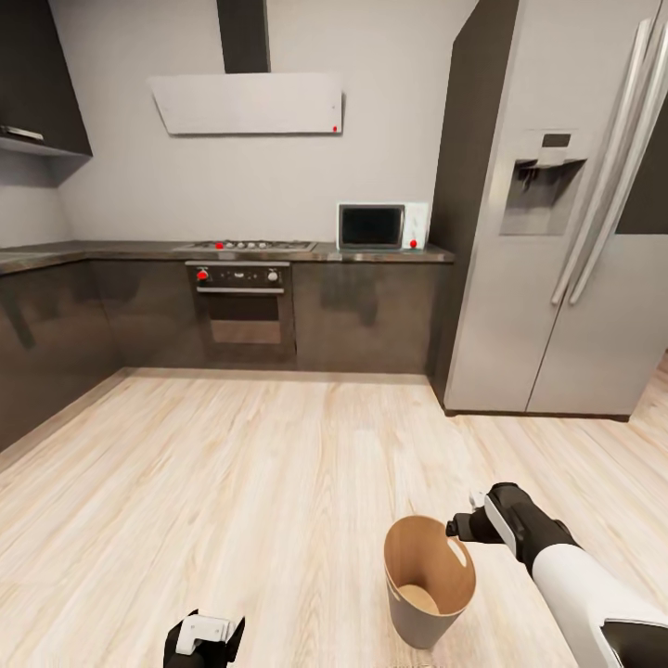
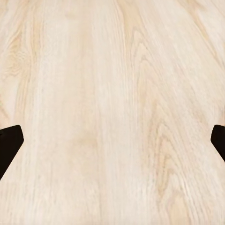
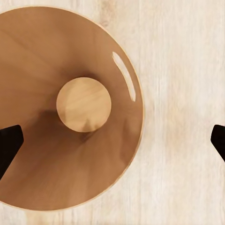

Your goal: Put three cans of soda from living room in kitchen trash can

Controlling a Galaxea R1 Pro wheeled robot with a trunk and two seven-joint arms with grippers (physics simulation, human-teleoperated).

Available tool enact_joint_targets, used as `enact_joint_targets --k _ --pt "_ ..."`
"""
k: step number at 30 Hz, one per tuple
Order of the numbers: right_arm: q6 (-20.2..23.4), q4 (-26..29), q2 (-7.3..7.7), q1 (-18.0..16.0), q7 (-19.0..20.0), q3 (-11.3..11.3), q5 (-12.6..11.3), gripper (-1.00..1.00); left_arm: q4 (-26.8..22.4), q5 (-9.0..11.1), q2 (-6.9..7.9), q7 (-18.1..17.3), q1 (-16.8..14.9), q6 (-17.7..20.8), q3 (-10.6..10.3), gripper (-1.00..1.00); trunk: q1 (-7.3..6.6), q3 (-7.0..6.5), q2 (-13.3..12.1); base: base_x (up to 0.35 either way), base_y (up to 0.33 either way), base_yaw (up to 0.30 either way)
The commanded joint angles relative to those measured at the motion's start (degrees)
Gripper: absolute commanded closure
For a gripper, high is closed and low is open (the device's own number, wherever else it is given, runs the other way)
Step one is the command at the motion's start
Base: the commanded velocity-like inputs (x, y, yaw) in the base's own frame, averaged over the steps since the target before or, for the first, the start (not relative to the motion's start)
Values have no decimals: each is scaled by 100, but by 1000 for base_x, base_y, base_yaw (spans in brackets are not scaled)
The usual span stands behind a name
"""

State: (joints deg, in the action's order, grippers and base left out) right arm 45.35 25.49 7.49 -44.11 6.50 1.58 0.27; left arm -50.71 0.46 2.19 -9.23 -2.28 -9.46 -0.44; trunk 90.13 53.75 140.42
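Pale wood flooring (image 1: 278, 482) lay beneath both arms. At the left, the left gripper (image 2: 112, 140) hung over bare planks; the left wrist view showed its fingertips (image 2: 9, 145) spread wide apart with nothing between them, which the head view did not resolve. Right of it, the tash can (image 1: 429, 580) stood upright on the floor, just beside and below the right gripper (image 1: 461, 527). The right wrist view looked straight down into its brown interior (image 3: 65, 108), and that gripper was released, its jaws wide. Behind stood the oven (image 1: 243, 311), microwave (image 1: 382, 226) and fridge (image 1: 557, 213). No legible writing was visible.
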Motion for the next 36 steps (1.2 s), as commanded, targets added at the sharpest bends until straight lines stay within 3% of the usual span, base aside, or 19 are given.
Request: enact_joint_targets --k 1,7,29,36 --pt "0 0 7 -1 0 0 -1 -100 0 4 0 0 0 -2 -2 -100 23 18 42 0 0 0" --pt "0 0 34 -1 0 6 -1 -100 0 6 1 0 -1 -1 -5 -100 154 126 282 0 0 0" --pt "0 0 44 -1 6 0 -1 -100 -102 32 1 9 10 -50 47 -100 157 148 284 57 0 0" --pt "-1 0 47 1 7 0 -1 -100 -90 33 1 9 9 -10 46 -100 175 303 293 3 0 0"
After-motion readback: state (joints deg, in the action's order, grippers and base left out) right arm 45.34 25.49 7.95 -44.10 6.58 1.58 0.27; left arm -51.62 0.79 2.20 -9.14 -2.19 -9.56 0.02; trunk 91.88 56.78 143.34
